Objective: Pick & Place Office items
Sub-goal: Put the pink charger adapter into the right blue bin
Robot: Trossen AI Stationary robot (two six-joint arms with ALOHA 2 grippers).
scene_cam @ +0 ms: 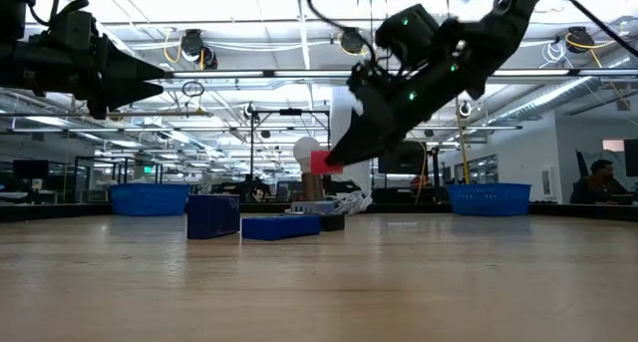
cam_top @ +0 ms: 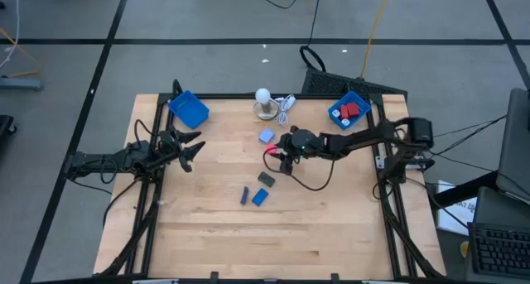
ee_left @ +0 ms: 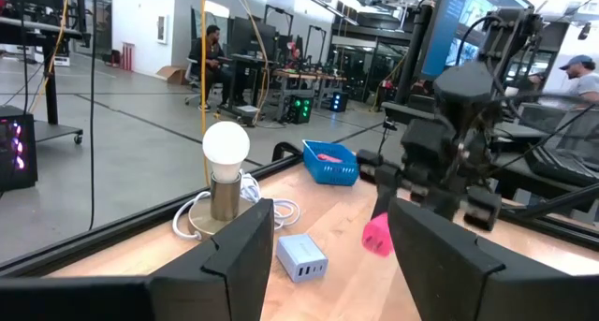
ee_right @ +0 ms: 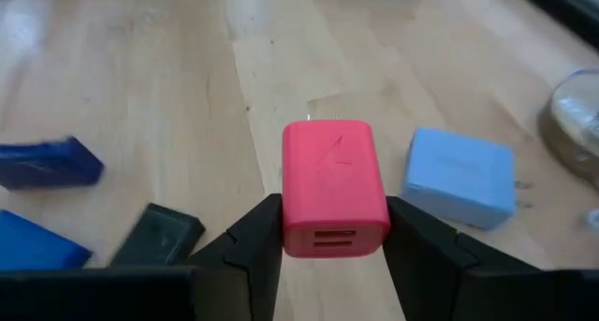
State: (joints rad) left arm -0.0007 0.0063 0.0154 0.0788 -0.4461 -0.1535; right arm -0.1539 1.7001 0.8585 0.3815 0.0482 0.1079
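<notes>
A red block-like charger (ee_right: 334, 185) hangs above the middle of the table, and my right gripper (cam_top: 272, 156) is shut on it. Below and around it on the wood lie a light blue block (ee_right: 460, 176), a dark grey block (ee_right: 159, 235) and two blue blocks (cam_top: 260, 196) (cam_top: 245, 195). In the low view the red block (scene_cam: 324, 163) is well above the tabletop. My left gripper (cam_top: 186, 147) waits open at the table's left side, level, with nothing between its fingers. My right gripper pinches the red block's two opposite sides (ee_right: 292, 223) between its two fingers, at the end that has two slots. The fingers come from the table's right side, slanting down. The block is lifted clear of the table and sticks out ahead of the fingers.
A blue tray (cam_top: 190, 108) stands at the far left. Another blue tray (cam_top: 349, 108), at the far right, holds red pieces. A white bulb on a round base (cam_top: 263, 102) with a white cord stands at the far middle. Bare wood lies toward the near edge.
</notes>
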